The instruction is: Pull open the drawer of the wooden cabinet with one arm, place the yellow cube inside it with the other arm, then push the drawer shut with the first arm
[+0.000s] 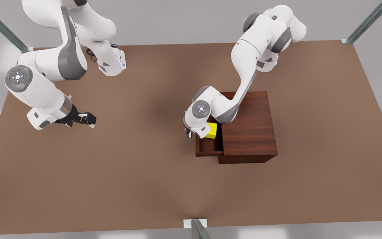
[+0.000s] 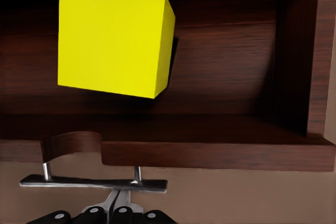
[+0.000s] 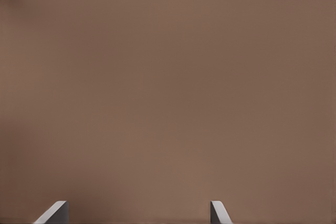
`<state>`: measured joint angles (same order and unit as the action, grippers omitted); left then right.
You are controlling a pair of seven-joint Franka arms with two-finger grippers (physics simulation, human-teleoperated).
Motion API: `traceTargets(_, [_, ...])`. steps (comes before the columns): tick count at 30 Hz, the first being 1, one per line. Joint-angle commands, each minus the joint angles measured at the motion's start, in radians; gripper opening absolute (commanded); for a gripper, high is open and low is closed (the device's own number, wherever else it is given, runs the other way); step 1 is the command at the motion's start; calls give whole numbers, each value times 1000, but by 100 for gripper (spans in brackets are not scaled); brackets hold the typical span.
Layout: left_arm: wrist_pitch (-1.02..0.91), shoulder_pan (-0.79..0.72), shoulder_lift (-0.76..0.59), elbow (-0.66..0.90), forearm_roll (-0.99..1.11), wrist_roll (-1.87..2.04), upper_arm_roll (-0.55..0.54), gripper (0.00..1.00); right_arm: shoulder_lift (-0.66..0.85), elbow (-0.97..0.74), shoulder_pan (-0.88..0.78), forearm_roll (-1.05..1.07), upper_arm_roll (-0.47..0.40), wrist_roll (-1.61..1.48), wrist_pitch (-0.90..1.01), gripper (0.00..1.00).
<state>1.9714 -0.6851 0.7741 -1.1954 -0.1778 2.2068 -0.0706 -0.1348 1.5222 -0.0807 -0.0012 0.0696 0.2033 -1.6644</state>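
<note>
The wooden cabinet (image 1: 249,129) stands on the table toward the front view's right, its drawer (image 1: 207,147) pulled out toward the front view's left. The yellow cube (image 1: 212,130) rests inside the open drawer (image 2: 210,153), and the left wrist view looks down on the cube (image 2: 113,40). My left gripper (image 1: 188,132) is at the drawer's front panel, its fingers (image 2: 119,200) shut beside the silver bar handle (image 2: 94,183). My right gripper (image 1: 88,119) hangs over bare table at the front view's left, well away from the cabinet, open with nothing between its fingertips (image 3: 55,212).
The brown table (image 1: 144,172) stretches wide around the cabinet. Metal frame posts stand at the far corners (image 1: 366,23) and at the middle of the near edge (image 1: 196,229).
</note>
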Motion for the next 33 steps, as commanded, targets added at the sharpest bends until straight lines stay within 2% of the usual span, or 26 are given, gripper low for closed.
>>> traceTargets(1, [-37, 4, -3, 0, 1, 113, 0, 21, -2, -11, 24, -17, -8, -145, 2, 100])
traceTargets(13, [-143, 6, -19, 2, 86, -18, 0, 21, -37, -45, 47, -26, -10, -223, 0, 100])
traceTargets(33, [-232, 82, -47, -42, 87, -151, 0, 21, -37, -45, 44, -28, -5, -223, 2, 100])
